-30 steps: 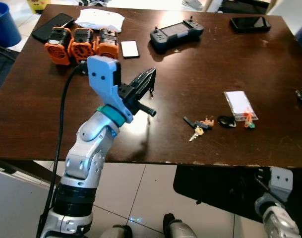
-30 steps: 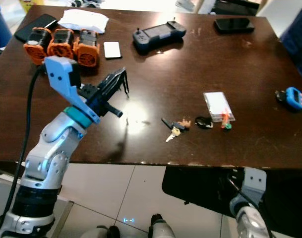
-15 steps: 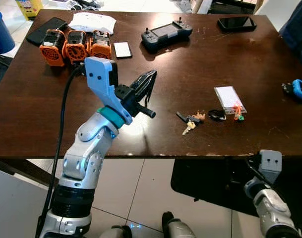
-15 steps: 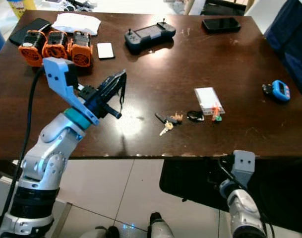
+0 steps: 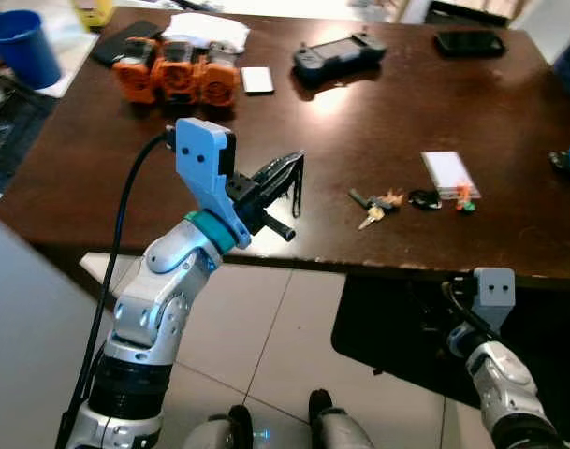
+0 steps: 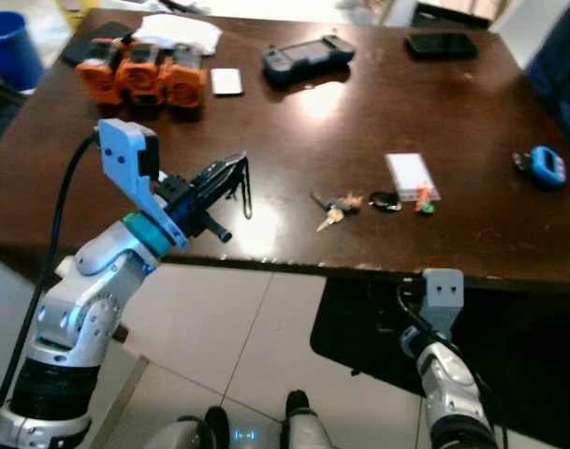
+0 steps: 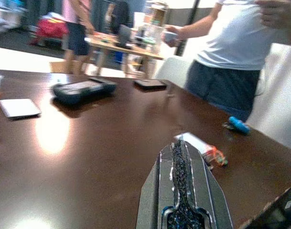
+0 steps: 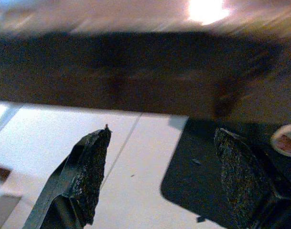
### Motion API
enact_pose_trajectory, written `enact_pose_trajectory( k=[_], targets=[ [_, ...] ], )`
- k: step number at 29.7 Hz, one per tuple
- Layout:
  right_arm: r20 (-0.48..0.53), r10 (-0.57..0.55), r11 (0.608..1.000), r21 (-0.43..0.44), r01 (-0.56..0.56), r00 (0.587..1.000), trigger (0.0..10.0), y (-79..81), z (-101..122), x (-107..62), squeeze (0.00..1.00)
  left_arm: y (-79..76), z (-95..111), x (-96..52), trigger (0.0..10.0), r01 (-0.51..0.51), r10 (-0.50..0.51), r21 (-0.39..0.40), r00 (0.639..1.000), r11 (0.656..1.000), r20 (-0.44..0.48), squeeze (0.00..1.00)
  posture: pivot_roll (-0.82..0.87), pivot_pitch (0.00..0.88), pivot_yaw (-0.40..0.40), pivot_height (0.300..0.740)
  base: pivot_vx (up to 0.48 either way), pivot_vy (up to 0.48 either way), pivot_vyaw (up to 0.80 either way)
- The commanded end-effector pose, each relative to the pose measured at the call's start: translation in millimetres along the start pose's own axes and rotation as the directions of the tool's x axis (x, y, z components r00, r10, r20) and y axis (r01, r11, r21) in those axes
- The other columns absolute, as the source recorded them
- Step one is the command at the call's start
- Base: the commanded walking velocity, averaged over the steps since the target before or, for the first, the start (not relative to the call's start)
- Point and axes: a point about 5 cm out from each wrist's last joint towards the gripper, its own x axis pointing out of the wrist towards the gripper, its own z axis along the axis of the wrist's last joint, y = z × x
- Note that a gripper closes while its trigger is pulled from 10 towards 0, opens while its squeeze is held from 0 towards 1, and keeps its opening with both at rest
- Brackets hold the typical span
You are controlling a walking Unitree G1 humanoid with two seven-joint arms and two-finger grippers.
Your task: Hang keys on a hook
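Note:
A bunch of keys [image 5: 378, 203] with a black fob and a small orange tag lies on the dark wooden table [image 5: 378, 122], right of centre near the front edge. My left gripper [image 5: 286, 174] hovers over the table's front left part, well to the left of the keys, its fingers pressed together with a thin black loop hanging from between them. In the left wrist view the shut fingers [image 7: 182, 191] point across the table toward the orange tag [image 7: 215, 155]. My right arm [image 5: 490, 327] hangs below the table edge; its fingertips [image 8: 95, 162] stand wide apart over the floor.
On the table: three orange battery packs [image 5: 177, 70], a white card [image 5: 257, 79], a black game controller [image 5: 339, 54], a phone [image 5: 470, 41], a clear card case [image 5: 447, 173], a blue gadget [image 6: 545, 166]. A blue bucket [image 5: 24, 47] stands at left. A person [image 7: 231, 43] stands beyond the far side.
The camera has pulled back and shifted, so more floor shows below the table edge. My left gripper stays shut over the front left of the table. The keys have not moved.

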Motion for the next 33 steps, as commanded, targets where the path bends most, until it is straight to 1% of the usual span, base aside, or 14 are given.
enact_pose_trajectory(
  k=[1, 5, 10, 15, 18, 22, 26, 33],
  targets=[
    [-0.017, -0.007, 1.000, 0.001, 0.007, 1.000, 10.0, -3.5, -6, -6.1, 0.00, -6.4, -4, -1.0, 10.0, 0.030, -0.030, -0.001, 0.999, 1.000, -0.019, 0.00, -0.05, 0.133, 0.059, 0.740, -0.446, 0.000, 0.00],
    [-0.016, -0.005, 1.000, 0.001, 0.005, 1.000, 10.0, -4.3, -7, -7.4, 0.00, -7.6, -5, -0.9, 10.0, 0.038, -0.038, 0.004, 0.999, 0.999, -0.029, 0.00, -0.05, 0.136, 0.062, 0.740, -0.445, 0.000, 0.00],
    [-0.012, 0.025, 1.000, -0.002, -0.025, 1.000, 10.0, -0.9, -8, -8.2, 0.00, -10.5, -7, -0.8, 10.0, 0.051, -0.050, 0.008, 0.998, 0.999, -0.039, 0.00, -0.05, 0.141, 0.065, 0.740, -0.445, 0.000, 0.00],
    [-0.021, 0.056, 0.998, -0.005, -0.056, 0.998, 10.0, 4.2, -11, -9.2, 0.00, -10.0, -6, -1.8, 10.0, 0.050, -0.050, 0.011, 0.998, 0.999, -0.038, 0.00, -0.05, 0.143, 0.062, 0.740, -0.433, 0.000, 0.00],
    [-0.002, 0.094, 0.996, -0.005, -0.094, 0.996, 10.0, 8.6, -11, -10.4, 0.00, -8.0, -4, -2.7, 10.0, 0.040, -0.039, 0.019, 0.999, 0.999, -0.032, 0.00, -0.05, 0.143, 0.062, 0.740, -0.416, 0.000, 0.79],
    [0.002, 0.124, 0.992, 0.004, -0.124, 0.992, 10.0, 12.8, -11, -9.3, 0.00, -5.7, -1, -3.0, 10.0, 0.023, -0.022, 0.033, 0.999, 0.999, -0.023, 0.00, -0.04, 0.143, 0.059, 0.740, 0.000, 0.000, 0.76],
    [-0.008, 0.162, 0.987, 0.011, -0.162, 0.987, 10.0, 19.8, -12, -6.7, 0.00, -4.2, 0, -0.8, 10.0, -0.008, 0.010, 0.087, 1.000, 0.996, -0.021, 0.00, -0.03, 0.142, 0.053, 0.740, 0.000, 0.000, 0.76],
    [-0.020, 0.164, 0.986, 0.016, -0.164, 0.986, 10.0, 22.2, -15, -6.1, 0.00, -4.1, 0, 0.4, 10.0, -0.017, 0.021, 0.126, 0.999, 0.992, -0.028, 0.00, -0.03, 0.139, 0.048, 0.740, 0.000, 0.000, 0.76]
  ],
)
